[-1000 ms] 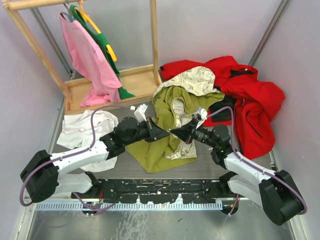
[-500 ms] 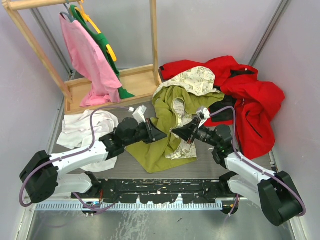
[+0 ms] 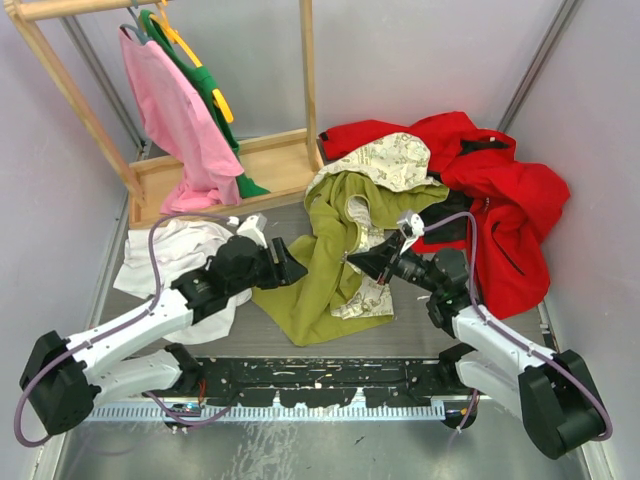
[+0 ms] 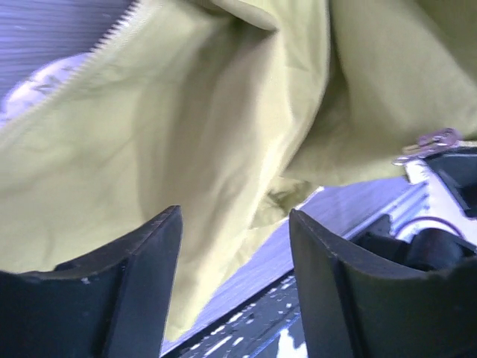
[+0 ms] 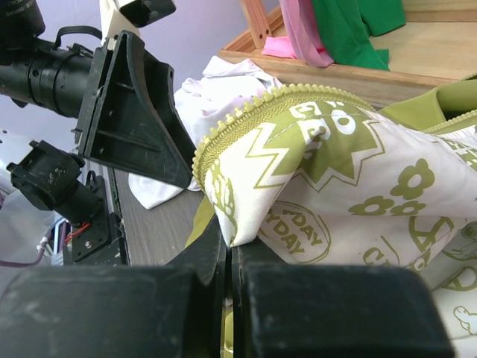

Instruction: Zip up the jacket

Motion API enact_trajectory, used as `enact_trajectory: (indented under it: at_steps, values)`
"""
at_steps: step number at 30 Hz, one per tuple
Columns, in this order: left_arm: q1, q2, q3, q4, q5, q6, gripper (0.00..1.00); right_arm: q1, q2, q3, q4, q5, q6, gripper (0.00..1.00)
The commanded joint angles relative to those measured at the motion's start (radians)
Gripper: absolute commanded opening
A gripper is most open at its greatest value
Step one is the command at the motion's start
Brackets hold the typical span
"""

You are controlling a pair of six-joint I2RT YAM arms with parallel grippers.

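The jacket (image 3: 335, 245) lies crumpled mid-table, olive outside and cream printed lining showing. My right gripper (image 3: 363, 263) is shut on a fold of the cream lining (image 5: 358, 186) beside its toothed zipper edge (image 5: 246, 112), and holds it well off the table. My left gripper (image 3: 292, 270) stands open above the left part of the jacket, apart from it. In the left wrist view its fingers (image 4: 134, 283) have mostly olive fabric (image 4: 186, 134) behind them, with zipper teeth (image 4: 112, 33) at the top left. From the right wrist the left gripper (image 5: 138, 112) appears close by.
A bright red jacket (image 3: 500, 200) is heaped at the right, touching the olive one. A white garment (image 3: 170, 260) lies left, under the left arm. A wooden rack (image 3: 293, 161) with pink (image 3: 180, 120) and green clothes stands at the back left.
My left gripper has opened, let go of the jacket edge and drawn back to the left. The right gripper keeps its hold, barely moved.
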Motion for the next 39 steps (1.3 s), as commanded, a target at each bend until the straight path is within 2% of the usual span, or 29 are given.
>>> enact_trajectory:
  at_steps: [1, 6, 15, 20, 25, 29, 33, 36, 39]
  values:
    - [0.068, -0.044, 0.054, -0.181, -0.057, 0.079, 0.65, -0.006, -0.037, 0.043, 0.011, 0.01, -0.03, 0.01]
    - [0.164, -0.036, 0.062, -0.299, -0.028, 0.104, 0.71, -0.008, -0.052, 0.033, -0.013, 0.017, -0.043, 0.01]
    - [0.246, 0.042, 0.076, -0.463, -0.105, 0.164, 0.76, -0.007, -0.068, -0.009, -0.014, 0.048, -0.062, 0.01]
    - [0.312, 0.128, 0.075, -0.353, -0.025, 0.229, 0.77, -0.007, -0.066, -0.012, -0.015, 0.043, -0.064, 0.01]
    - [0.337, 0.29, 0.158, -0.257, 0.096, 0.317, 0.76, -0.008, -0.073, -0.021, -0.015, 0.055, -0.074, 0.01]
    - [0.366, 0.405, 0.217, -0.248, 0.205, 0.376, 0.76, -0.008, -0.067, -0.021, -0.015, 0.051, -0.076, 0.01]
    - [0.381, 0.491, 0.235, -0.214, 0.23, 0.412, 0.76, -0.007, -0.063, -0.02, -0.012, 0.044, -0.073, 0.01]
    - [0.392, 0.537, 0.237, -0.182, 0.259, 0.43, 0.72, -0.007, -0.055, -0.018, -0.009, 0.04, -0.074, 0.01]
    - [0.397, 0.56, 0.244, -0.186, 0.302, 0.437, 0.61, -0.007, -0.052, -0.018, -0.009, 0.037, -0.074, 0.01]
